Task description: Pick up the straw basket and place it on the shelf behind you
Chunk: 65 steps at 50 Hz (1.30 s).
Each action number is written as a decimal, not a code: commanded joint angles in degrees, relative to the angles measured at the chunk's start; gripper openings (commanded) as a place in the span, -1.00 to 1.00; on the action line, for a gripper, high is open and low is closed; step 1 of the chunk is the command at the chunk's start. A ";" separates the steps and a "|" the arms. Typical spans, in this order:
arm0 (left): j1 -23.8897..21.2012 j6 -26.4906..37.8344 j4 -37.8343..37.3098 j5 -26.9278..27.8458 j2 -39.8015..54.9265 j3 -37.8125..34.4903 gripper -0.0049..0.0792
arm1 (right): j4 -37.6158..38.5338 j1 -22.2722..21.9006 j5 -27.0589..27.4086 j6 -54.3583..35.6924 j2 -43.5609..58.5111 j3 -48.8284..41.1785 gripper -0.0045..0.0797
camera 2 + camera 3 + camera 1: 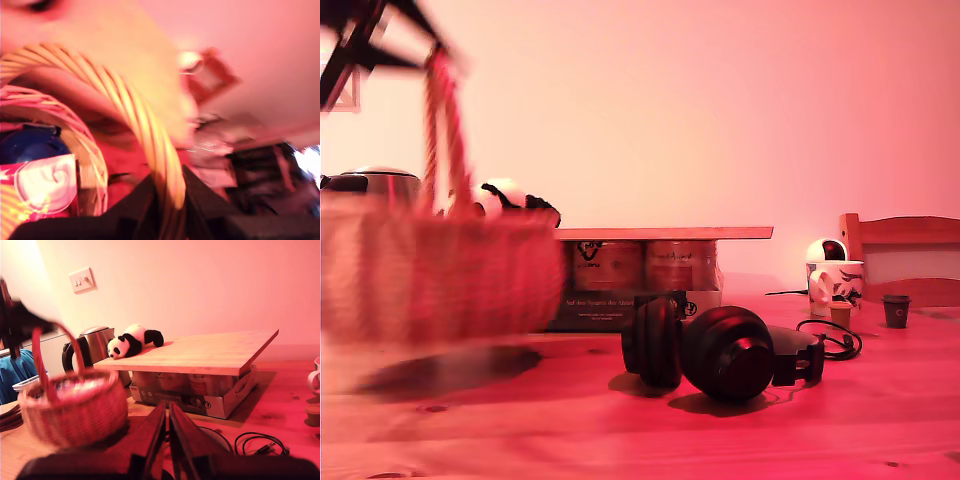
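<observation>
The straw basket (430, 275) hangs blurred at the exterior view's left, just above the tabletop, with its shadow beneath it. My first gripper (430, 50) is shut on the top of its twisted handle (135, 110); the handle runs between the dark fingers (197, 195). The basket (75, 410) also shows in the second wrist view, in front of the kettle. The shelf (665, 233), a light wood plank (210, 352), rests on a box of jars behind the basket. My second gripper (167, 412) is shut on nothing, low over the table and pointing at the shelf.
A toy panda (132, 340) lies on the plank's end near a kettle (92, 342). Black headphones (715, 350) and a cable (835, 340) lie mid-table. A mug (833, 283), a small cup (895, 310) and a chair back (900, 235) stand at the exterior view's right.
</observation>
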 commanded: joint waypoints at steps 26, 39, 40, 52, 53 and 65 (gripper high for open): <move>-4.70 -1.51 4.50 0.92 -0.68 15.23 -0.94 | 0.70 0.28 -0.24 0.02 -0.35 0.96 -0.92; -6.58 -1.44 5.03 1.09 5.64 26.60 -0.94 | 2.05 0.28 -0.24 0.02 -0.35 0.96 -0.92; -6.80 -1.44 5.03 1.09 6.29 27.56 -0.94 | 2.05 0.28 -0.24 0.02 -0.35 0.96 -0.92; -9.33 -1.44 5.70 1.31 14.32 39.28 -0.94 | 2.05 0.26 -0.22 0.00 -0.35 0.96 -0.92; -9.57 -1.44 5.77 1.31 15.15 40.35 -0.94 | 2.05 0.26 -0.22 0.00 -0.35 0.96 -0.92; -11.26 -1.55 6.64 1.18 22.95 51.04 -0.94 | 2.03 0.22 -0.22 0.00 -0.35 0.96 -0.92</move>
